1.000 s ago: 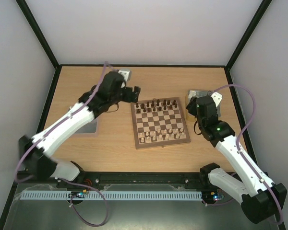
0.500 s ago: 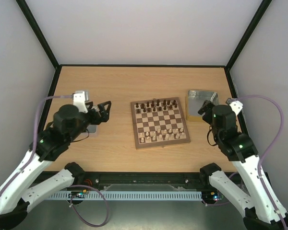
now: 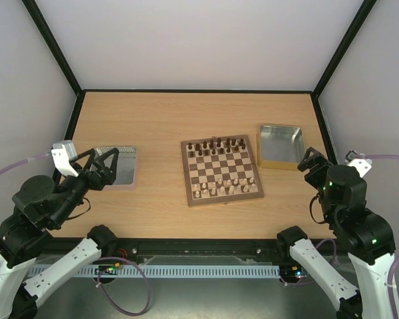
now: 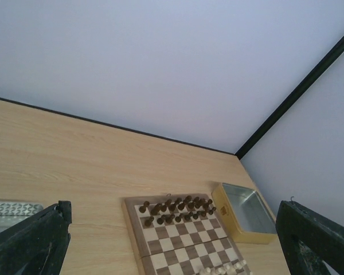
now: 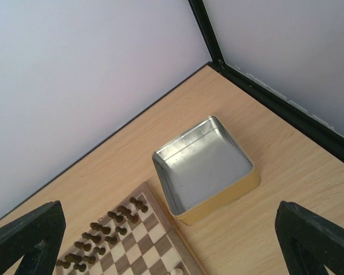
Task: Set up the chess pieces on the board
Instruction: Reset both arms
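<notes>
The left gripper (image 3: 101, 159) is open and holds nothing. In its own wrist view the two black fingers (image 4: 31, 240) stand wide apart with only air between them. A second ago this gripper was just beside the far left corner of the square wooden chessboard with dark brown and cream squares (image 3: 221, 166). Now it has pulled back well to the left of the chessboard, over the shiny metal tray on the left (image 3: 125, 174).

The right gripper (image 3: 311, 161) is also open and empty. It was close to the right edge of the chessboard and not yet fully spread. It has since opened wide and moved away to the right and toward the arm's base, past the near right corner of the square metal tray with the golden wall (image 3: 280, 161), which looks empty.

The small dark brown wooden chess pieces (image 3: 216, 146) stand in the two far rows of the chessboard. The pale cream pieces (image 3: 226, 188) stand in the near rows, and the middle squares are free. I see no piece lying loose on the light wooden tabletop (image 3: 159, 119) around the chessboard.

My judgement: with both arms leaving empty-handed, the setting up seems finished, or nearly. Whether every piece stands on its correct square is too small to tell.
</notes>
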Motion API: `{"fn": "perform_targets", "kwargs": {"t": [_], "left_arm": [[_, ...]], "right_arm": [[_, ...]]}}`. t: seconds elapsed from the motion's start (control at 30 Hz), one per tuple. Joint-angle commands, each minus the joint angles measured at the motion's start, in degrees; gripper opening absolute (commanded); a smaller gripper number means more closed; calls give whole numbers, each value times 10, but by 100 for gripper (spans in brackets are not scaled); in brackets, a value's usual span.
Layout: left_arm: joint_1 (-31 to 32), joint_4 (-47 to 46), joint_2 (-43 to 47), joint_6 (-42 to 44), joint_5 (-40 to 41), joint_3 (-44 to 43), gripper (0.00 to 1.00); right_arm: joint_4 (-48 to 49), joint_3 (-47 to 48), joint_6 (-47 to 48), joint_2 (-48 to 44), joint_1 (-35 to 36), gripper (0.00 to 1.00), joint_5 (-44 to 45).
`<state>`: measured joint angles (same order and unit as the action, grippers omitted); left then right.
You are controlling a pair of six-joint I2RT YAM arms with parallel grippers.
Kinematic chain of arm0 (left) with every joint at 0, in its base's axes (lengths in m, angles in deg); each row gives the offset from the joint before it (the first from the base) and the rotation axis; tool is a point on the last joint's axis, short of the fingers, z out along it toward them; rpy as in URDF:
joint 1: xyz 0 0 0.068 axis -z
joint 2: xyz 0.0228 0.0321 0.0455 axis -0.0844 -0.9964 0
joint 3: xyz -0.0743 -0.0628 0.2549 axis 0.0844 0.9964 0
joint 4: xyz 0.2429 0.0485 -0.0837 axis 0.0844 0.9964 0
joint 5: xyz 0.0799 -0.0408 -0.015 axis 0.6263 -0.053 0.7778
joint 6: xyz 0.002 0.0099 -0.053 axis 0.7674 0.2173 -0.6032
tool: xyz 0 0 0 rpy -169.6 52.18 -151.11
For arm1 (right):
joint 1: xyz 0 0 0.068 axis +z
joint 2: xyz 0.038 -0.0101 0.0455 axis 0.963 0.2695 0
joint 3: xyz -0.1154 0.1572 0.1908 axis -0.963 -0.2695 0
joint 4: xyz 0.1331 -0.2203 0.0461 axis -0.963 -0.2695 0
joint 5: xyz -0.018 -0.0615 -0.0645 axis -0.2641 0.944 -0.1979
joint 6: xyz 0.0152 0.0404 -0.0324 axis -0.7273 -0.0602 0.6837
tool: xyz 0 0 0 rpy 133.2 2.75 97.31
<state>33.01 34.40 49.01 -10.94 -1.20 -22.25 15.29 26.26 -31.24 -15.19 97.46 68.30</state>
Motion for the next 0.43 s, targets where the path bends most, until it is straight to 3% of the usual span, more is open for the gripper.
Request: {"fn": "perform_targets", "kwargs": {"t": [0.0,0.4], "left_arm": [[-1,27,6,8,-3,-8,99],[-1,12,10,7,-9,9,99]], "right_arm": [[-62,13,-6,-11,-2,98,20],[-54,-3,-1,-25,-2,98,29]]}}
